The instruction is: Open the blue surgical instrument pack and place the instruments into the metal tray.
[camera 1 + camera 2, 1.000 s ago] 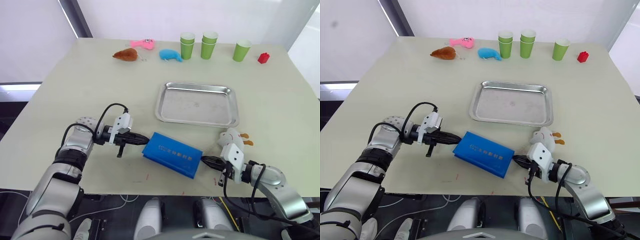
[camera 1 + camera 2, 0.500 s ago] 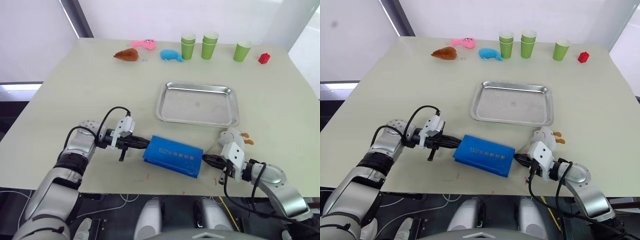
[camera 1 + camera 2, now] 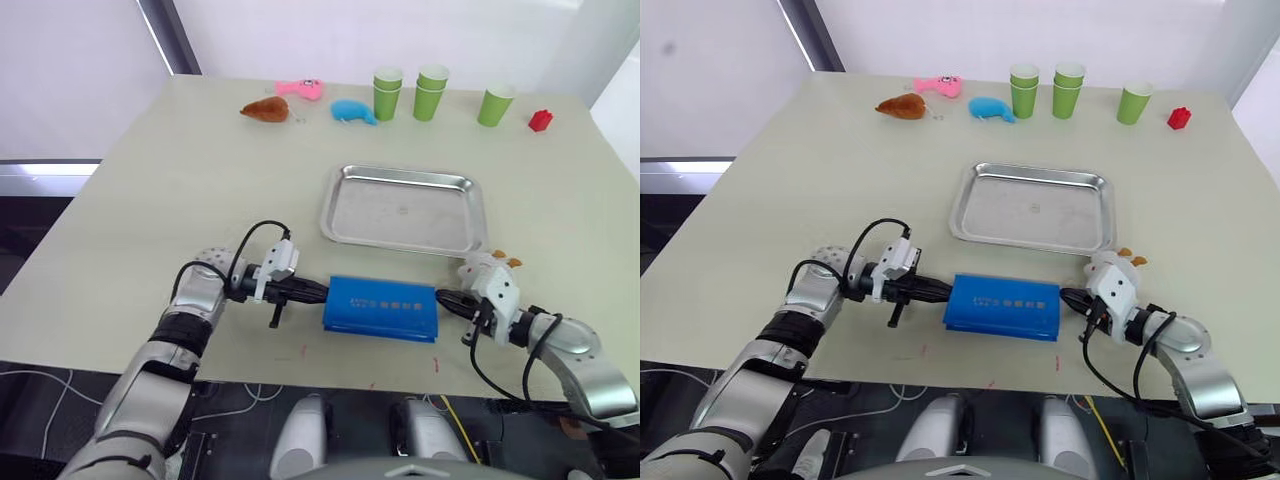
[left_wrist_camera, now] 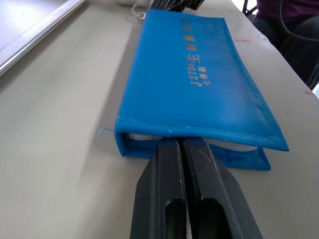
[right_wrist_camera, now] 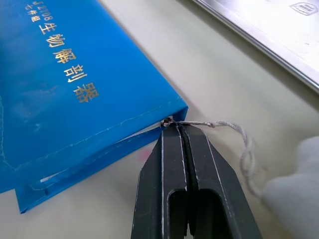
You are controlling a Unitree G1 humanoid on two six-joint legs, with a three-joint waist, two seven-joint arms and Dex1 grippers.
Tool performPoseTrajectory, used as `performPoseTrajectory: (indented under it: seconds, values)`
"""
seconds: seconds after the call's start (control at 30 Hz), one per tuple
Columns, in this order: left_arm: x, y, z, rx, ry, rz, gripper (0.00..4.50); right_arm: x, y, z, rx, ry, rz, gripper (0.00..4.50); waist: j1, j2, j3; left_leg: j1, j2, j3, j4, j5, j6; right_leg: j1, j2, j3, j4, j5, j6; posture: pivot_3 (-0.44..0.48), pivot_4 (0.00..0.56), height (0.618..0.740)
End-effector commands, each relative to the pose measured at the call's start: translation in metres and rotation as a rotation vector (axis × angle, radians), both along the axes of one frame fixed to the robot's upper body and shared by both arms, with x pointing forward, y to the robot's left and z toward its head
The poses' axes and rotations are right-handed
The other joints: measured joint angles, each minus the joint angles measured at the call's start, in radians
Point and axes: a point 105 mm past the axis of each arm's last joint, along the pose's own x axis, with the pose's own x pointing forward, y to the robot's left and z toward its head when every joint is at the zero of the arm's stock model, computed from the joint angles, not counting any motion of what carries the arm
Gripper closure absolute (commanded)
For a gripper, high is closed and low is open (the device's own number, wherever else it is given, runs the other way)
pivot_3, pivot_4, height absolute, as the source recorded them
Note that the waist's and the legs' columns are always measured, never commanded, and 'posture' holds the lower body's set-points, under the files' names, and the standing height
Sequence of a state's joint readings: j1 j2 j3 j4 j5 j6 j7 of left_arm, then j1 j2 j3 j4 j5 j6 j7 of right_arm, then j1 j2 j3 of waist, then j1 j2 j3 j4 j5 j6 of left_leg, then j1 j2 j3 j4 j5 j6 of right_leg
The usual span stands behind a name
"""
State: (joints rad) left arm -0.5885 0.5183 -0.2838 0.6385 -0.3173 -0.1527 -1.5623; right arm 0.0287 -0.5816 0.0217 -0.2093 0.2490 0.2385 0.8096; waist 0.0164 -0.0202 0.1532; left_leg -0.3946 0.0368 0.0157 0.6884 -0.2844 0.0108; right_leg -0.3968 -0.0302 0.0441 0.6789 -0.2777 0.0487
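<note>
The flat blue fabric instrument pack point(image 3: 381, 307) lies folded shut between both jaws, nothing removed. The left gripper point(image 4: 180, 145), fingers pressed together, noses its open edge; the right gripper point(image 5: 180, 130), likewise closed, pinches the zipper pull. Beyond both, the shiny steel tray point(image 3: 404, 207) is empty.

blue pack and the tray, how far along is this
Done: nothing. The metal tray is empty and the blue surgical instrument pack lies closed. In hand: the left gripper is shut against one end, the right gripper shut at the zipper pull. Left: opening it and moving the instruments.
</note>
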Motion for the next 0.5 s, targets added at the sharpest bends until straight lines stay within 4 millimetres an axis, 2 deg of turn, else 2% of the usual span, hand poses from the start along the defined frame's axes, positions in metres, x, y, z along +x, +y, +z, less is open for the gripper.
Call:
performPoseTrajectory:
  seconds: [0.03,0.23,0.5]
  values:
    - [-0.005,-0.017,-0.006,0.002,0.020,-0.055,4.37,0.003,-0.007,0.011,0.002,-0.056,-0.007,4.50,-0.001,0.000,0.000,0.000,0.000,0.000,0.000,0.000,0.000,0.000,0.000,0.000,0.000,0.000,0.000,0.000,0.150,0.740]
    - [0.004,-0.014,-0.004,0.004,0.011,-0.016,4.37,0.001,-0.011,0.010,-0.002,-0.058,-0.013,4.50,-0.002,0.001,-0.001,0.000,0.000,0.000,0.000,0.000,0.000,0.000,0.001,0.000,0.000,0.000,0.000,0.000,0.150,0.740]
    - [0.013,0.009,0.002,0.027,-0.008,0.047,4.37,-0.011,-0.025,0.015,0.016,-0.060,-0.018,4.50,-0.008,0.001,-0.001,0.001,0.001,-0.001,0.000,0.000,0.000,0.000,0.001,0.000,0.001,0.000,0.000,0.000,0.150,0.740]
